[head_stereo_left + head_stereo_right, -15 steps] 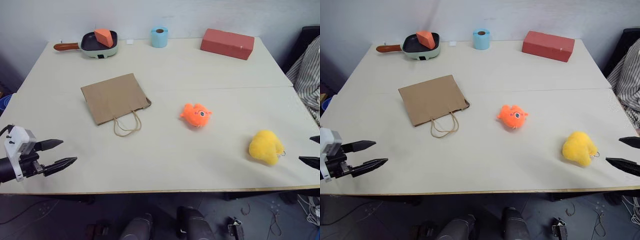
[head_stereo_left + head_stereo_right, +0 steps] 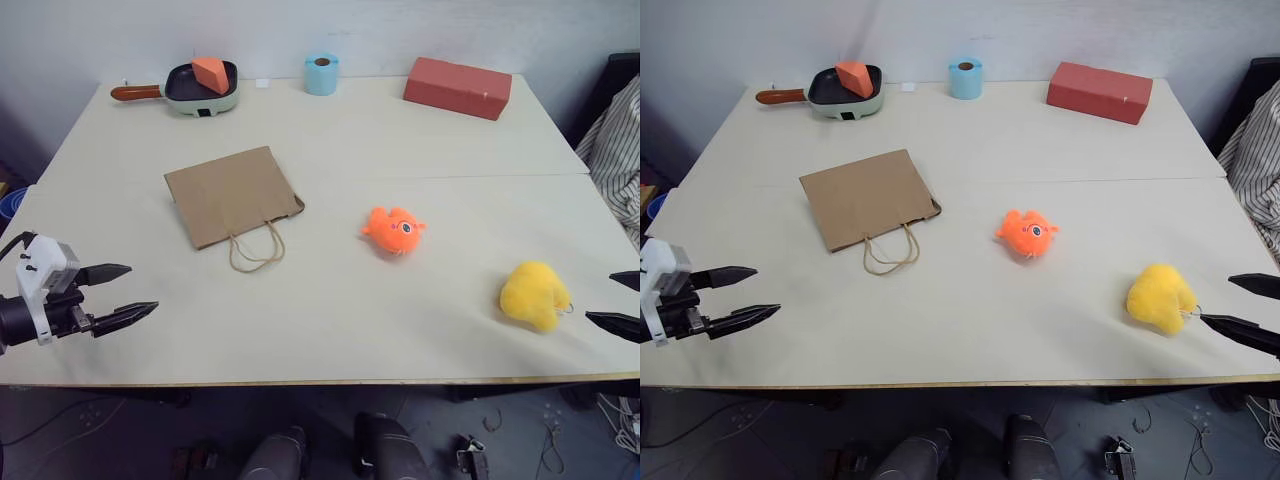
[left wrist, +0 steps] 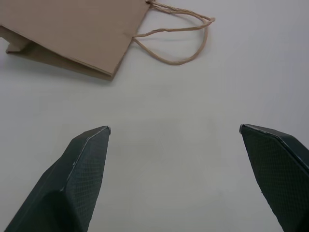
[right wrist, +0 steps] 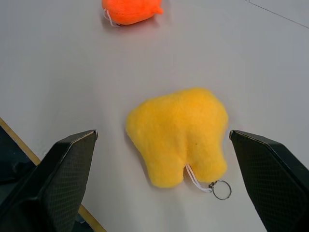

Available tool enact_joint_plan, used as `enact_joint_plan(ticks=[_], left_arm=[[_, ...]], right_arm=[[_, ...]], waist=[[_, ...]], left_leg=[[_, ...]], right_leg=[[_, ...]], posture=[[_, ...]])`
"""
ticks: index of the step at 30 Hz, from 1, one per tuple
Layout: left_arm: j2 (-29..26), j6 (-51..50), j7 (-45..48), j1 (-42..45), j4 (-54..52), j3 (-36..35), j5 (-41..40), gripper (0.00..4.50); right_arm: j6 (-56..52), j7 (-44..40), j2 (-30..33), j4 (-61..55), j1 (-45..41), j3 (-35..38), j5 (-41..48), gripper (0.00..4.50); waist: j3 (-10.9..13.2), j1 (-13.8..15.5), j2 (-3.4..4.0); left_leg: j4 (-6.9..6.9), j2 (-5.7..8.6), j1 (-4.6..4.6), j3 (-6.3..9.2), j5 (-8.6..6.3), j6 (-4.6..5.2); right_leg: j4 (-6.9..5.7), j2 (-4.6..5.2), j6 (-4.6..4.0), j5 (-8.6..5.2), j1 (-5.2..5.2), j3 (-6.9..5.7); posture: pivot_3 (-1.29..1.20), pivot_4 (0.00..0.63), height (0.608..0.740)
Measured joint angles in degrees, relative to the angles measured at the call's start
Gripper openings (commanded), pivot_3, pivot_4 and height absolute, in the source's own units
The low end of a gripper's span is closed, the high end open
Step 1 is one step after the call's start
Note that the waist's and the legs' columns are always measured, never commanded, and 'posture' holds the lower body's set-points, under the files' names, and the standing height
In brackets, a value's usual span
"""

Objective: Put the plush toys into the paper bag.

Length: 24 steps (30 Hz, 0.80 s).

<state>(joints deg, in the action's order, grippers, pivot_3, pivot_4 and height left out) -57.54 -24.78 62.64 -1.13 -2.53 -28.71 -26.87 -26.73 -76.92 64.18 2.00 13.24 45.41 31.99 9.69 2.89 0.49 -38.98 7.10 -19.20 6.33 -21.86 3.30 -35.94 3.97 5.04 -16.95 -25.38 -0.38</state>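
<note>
Right wrist view gives me the lumpy yellow plush toy (image 4: 179, 133) between my right gripper's (image 2: 1240, 305) spread, empty jaws near the bench's front right edge. The orange fish plush (image 2: 395, 229) sits mid-bench, the flat brown paper bag (image 2: 231, 195) beyond my left gripper (image 2: 128, 294), also spread and empty.

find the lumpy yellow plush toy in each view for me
Left eye view: lumpy yellow plush toy lies near the table's front right corner, just ahead of the right claw.
Right eye view: same spot.
Left wrist view: not in it.
Right wrist view: centre, between the open fingers, key ring trailing.
Shared landmark: bright orange fish-like plush toy, beyond the yellow one in the right wrist view.
</note>
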Motion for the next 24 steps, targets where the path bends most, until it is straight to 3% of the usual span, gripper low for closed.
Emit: enact_joint_plan(ticks=[8, 12, 18, 24], left_arm=[[1.0, 10.8, 5.5, 20.3, 8.6, 18.3, 7.4, 4.50], [4.6, 20.0, 8.2, 34.0, 19.0, 28.3, 15.2, 4.50], [11.0, 31.0, 8.1, 47.2, 35.3, 36.2, 23.9, 4.50], [13.8, 39.4, 8.5, 51.1, 44.0, 38.8, 27.7, 2.62]], right_arm=[[-7.5, 4.5, -3.9, -19.6, -3.9, -3.2, 9.1, 4.48], [-9.3, 12.4, -9.6, -31.7, -10.9, -15.4, 13.3, 4.48], [-8.3, 23.1, -17.3, -34.5, -22.1, -31.6, 8.6, 4.48], [-8.2, 27.6, -19.8, -34.7, -24.1, -37.4, 5.7, 4.50]], waist=[[0.0, 0.1, -0.02], [0.0, -0.1, -0.07], [0.0, -0.4, -0.23], [0.0, -0.7, -0.25]], left_leg=[[-0.15, 0.00, -0.04, 0.07, 0.01, -0.03], [-0.20, 0.02, -0.11, 0.08, 0.02, -0.07], [-0.53, 0.07, -0.40, 0.19, 0.02, -0.07], [-1.17, 0.24, -1.14, 0.42, -0.01, -0.07]], right_leg=[[-0.08, 0.00, 0.02, 0.03, 0.00, -0.12], [-0.11, 0.00, 0.02, 0.04, -0.09, -0.17], [-0.19, 0.02, 0.03, 0.04, -0.22, -0.40], [-0.85, 0.17, 0.05, 0.06, -0.81, -0.64]], posture=[[0.00, 0.150, 0.740], [0.00, 0.150, 0.740], [0.00, 0.150, 0.740], [0.00, 0.150, 0.740]])
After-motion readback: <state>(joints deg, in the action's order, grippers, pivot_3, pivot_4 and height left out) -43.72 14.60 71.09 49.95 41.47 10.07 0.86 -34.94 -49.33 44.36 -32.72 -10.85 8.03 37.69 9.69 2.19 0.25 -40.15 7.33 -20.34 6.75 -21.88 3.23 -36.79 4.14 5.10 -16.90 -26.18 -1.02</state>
